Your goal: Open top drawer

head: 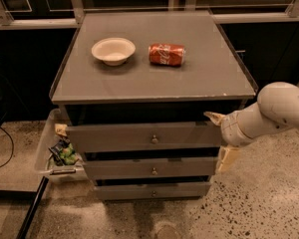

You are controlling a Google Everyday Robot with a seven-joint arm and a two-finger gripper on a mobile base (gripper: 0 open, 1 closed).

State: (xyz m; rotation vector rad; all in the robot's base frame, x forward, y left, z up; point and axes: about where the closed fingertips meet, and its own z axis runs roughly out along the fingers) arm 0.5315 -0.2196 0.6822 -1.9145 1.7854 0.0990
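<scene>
Top drawer (139, 137): uppermost of three grey fronts under the worktop, the widest and tallest; a dark gap shows above its top edge.
Knob (154, 139): small, round, metal, at the middle of the flat front.
Hand (222, 138): at 3 o'clock of the top drawer; its pale fingers are spread wide, one at the front's upper right corner, the other lower, beside the middle drawer (119, 169); nothing is gripped.
Arm (274, 111): white, smooth, rounded, entering from 3 o'clock.
Worktop (154, 86): matte grey slab with a thin raised edge.
Bowl (113, 50): shallow, off-white, round, at 10 o'clock on the worktop.
Can (167, 54): red, lying on its side at 3 o'clock of the bowl, well apart; white Coca-Cola script.
Bottom drawer (124, 190): narrowest, with a similar knob.
Bin (42, 153): clear plastic, at 9 o'clock of the drawers, holding mixed clutter.
Floor (259, 203): speckled pale terrazzo.
Room: dark, with metal-framed glass at 12 o'clock.
</scene>
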